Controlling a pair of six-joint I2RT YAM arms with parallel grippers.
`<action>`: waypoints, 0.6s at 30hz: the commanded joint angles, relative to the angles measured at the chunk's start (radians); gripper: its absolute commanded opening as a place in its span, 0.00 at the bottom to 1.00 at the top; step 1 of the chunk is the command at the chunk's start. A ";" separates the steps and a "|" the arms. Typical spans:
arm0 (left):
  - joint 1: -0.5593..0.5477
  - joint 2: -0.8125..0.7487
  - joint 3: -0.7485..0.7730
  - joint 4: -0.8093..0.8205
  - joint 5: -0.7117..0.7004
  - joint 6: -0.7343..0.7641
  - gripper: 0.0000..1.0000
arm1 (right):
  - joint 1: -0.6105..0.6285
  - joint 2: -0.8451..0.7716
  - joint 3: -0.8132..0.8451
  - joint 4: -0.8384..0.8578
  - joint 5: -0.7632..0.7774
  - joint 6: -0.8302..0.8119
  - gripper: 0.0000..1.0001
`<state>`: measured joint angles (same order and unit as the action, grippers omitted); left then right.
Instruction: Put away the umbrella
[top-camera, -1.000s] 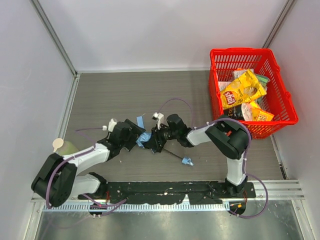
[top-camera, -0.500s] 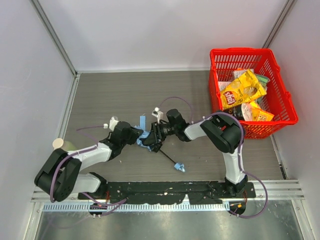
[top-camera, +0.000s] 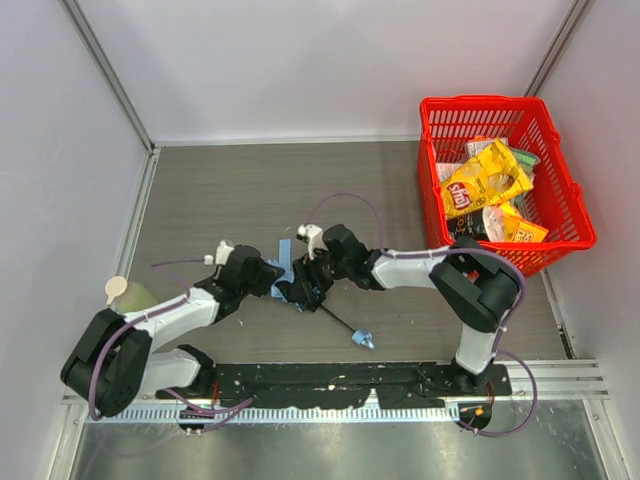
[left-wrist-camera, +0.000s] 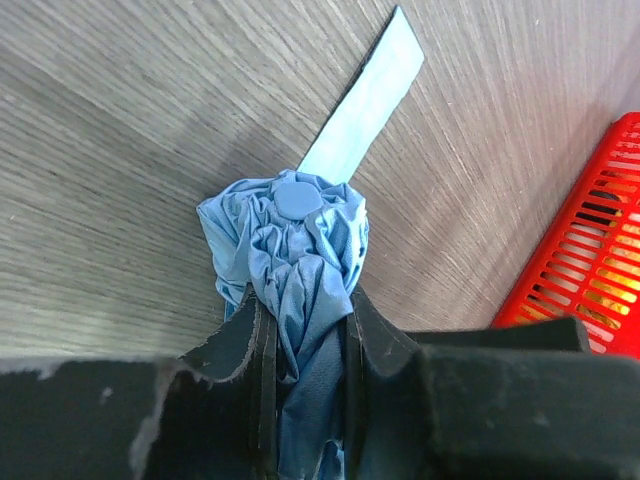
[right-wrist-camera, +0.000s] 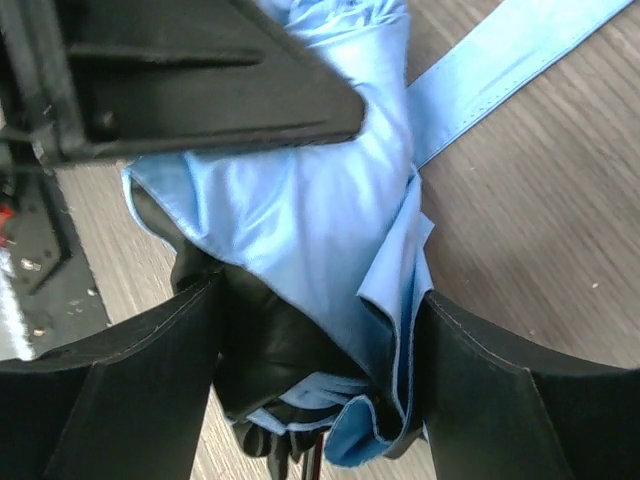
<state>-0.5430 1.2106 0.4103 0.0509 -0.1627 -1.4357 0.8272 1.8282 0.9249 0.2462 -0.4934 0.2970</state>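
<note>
Top external view: a light sky-blue fabric compact umbrella (top-camera: 290, 283) lies collapsed on a grey wood-grain table (top-camera: 220, 190), around the middle and toward the near edge. Its thin black shaft (top-camera: 337, 320) runs right and nearer to a small blue handle (top-camera: 365, 340). The left gripper (top-camera: 270, 277) and right gripper (top-camera: 303, 283) meet at the bunched canopy from opposite sides. A red plastic basket (top-camera: 480, 101) holding yellow snack bags (top-camera: 485, 180) sits at the far right, well apart.

Left wrist view: the left gripper (left-wrist-camera: 305, 340) is pressed together on the umbrella (left-wrist-camera: 290, 240). Its two black fingers (left-wrist-camera: 238, 345) pinch the crumpled fabric just below a round blue cap (left-wrist-camera: 298, 196). A flat blue strap (left-wrist-camera: 365, 100) lies on the table beyond.

Right wrist view: the right gripper (right-wrist-camera: 315, 380) is spread wide, its black fingers (right-wrist-camera: 150, 370) standing either side of the umbrella (right-wrist-camera: 320, 200) fabric. Whether they touch it cannot be told. The strap (right-wrist-camera: 520, 60) lies flat on the table beside the canopy.
</note>
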 joint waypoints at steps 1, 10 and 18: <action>0.008 -0.008 0.050 -0.161 0.003 -0.031 0.00 | 0.125 -0.099 -0.037 -0.053 0.284 -0.188 0.76; 0.011 0.033 0.065 -0.195 0.040 -0.107 0.00 | 0.282 -0.072 -0.005 -0.093 0.598 -0.354 0.78; 0.034 -0.002 0.055 -0.180 0.069 -0.092 0.00 | 0.274 -0.079 -0.044 -0.035 0.564 -0.250 0.81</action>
<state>-0.5224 1.2205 0.4618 -0.0776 -0.1196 -1.5036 1.1240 1.7756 0.9249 0.1970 0.1146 -0.0254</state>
